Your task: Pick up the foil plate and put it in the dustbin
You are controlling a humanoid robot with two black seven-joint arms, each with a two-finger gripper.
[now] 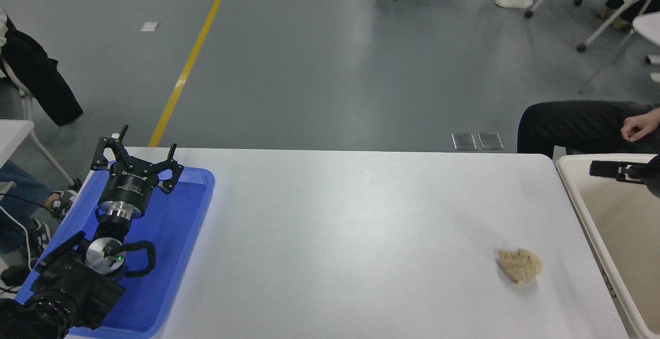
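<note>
The foil plate is out of view. The dustbin (619, 236), a large beige bin with a thick rim, stands off the table's right end and is cut by the picture's edge; the part of its inside that shows is bare. My right gripper (619, 169) reaches in from the right edge, above the dustbin's far rim; only a black tip shows. My left gripper (143, 148) is open and empty, parked over the blue tray at the lower left.
A shallow blue tray (175, 236) lies at the table's left end. A crumpled tan paper ball (520, 265) lies on the white table (350, 236) near the dustbin. A seated person's leg and hand (637, 126) are beyond the far right corner.
</note>
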